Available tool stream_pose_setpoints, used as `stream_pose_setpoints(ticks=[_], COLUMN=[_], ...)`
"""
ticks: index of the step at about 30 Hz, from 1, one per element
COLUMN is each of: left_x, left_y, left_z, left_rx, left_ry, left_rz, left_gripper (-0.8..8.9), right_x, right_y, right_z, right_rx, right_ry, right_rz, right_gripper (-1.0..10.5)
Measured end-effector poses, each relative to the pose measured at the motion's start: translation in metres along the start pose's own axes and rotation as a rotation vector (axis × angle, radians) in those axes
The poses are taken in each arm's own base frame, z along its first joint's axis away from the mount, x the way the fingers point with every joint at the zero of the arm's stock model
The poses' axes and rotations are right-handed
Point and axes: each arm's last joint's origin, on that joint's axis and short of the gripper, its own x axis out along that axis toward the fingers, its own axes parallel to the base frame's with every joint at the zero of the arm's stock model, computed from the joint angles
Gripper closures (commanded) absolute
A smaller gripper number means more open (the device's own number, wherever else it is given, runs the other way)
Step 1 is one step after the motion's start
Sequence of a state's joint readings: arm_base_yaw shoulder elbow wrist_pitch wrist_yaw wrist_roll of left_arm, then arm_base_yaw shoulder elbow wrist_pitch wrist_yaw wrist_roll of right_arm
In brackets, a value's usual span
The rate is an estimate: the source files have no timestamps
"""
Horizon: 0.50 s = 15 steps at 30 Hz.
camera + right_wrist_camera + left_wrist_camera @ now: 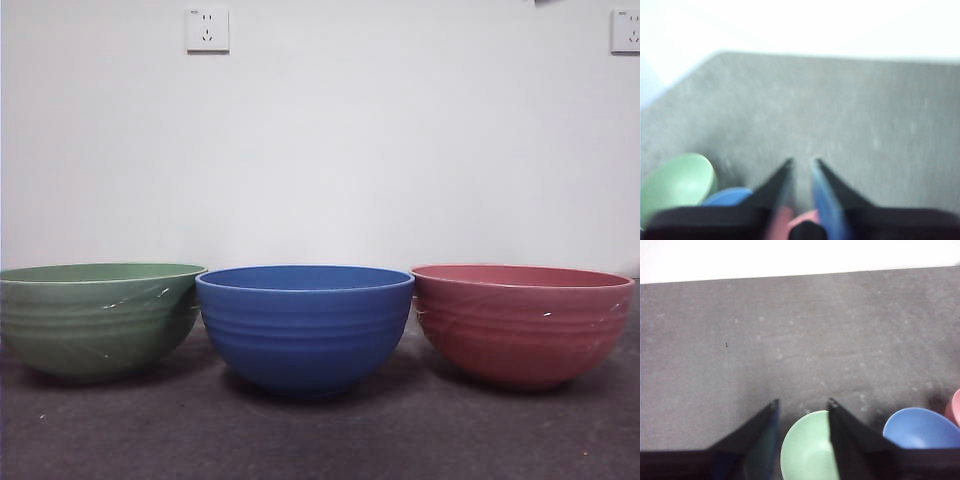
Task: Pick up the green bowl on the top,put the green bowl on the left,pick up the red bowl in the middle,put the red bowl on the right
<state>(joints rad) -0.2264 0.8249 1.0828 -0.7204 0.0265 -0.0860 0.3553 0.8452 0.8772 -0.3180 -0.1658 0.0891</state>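
Note:
The green bowl [95,318] stands on the table at the left, upright, a small gap between it and the blue bowl [305,325] in the middle. The red bowl [520,322] stands upright at the right. Only a tiny bit of one gripper shows at the top edge of the front view. My left gripper [803,402] is open and empty, high above the green bowl [807,450]. My right gripper [802,161] is blurred, its jaws a narrow gap apart and empty, high above the red bowl [807,219].
The left wrist view also shows the blue bowl [920,427] and the red bowl's edge [954,407]. The right wrist view shows the green bowl [677,182] and the blue bowl [727,196]. Wall sockets [207,30] hang on the white wall behind the grey table [320,440].

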Motion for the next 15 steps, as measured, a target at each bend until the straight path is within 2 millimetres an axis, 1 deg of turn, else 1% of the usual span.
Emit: stream_pose_setpoints(ticks=[2,4,9,11,13,15], left_x=[0.005,0.005,0.005,0.005,0.005,0.005], left_y=[0.002,0.003,0.007,0.009,0.009,0.009], left_z=[-0.018,-0.034,-0.081,-0.097,-0.104,-0.103], left_rx=[0.001,0.001,0.002,0.002,0.002,0.002], left_ry=[-0.023,-0.058,-0.123,-0.120,-0.117,-0.126], left_rz=[-0.002,-0.005,-0.011,-0.011,-0.011,-0.012], left_gripper=[8.23,8.23,8.23,8.22,8.22,8.22], right_x=[-0.015,-0.025,-0.044,-0.050,-0.057,-0.060], right_y=[0.004,0.004,0.003,0.002,0.003,0.004], right_z=[-0.007,-0.020,-0.065,-0.078,-0.081,-0.079], right_rx=[-0.019,-0.026,-0.029,-0.027,-0.025,-0.026], right_ry=[-0.046,-0.071,-0.109,-0.125,-0.144,-0.173], right_rz=[-0.019,-0.050,-0.070,-0.069,-0.068,-0.067], right_gripper=[9.6,9.6,9.6,9.6,9.6,9.6])
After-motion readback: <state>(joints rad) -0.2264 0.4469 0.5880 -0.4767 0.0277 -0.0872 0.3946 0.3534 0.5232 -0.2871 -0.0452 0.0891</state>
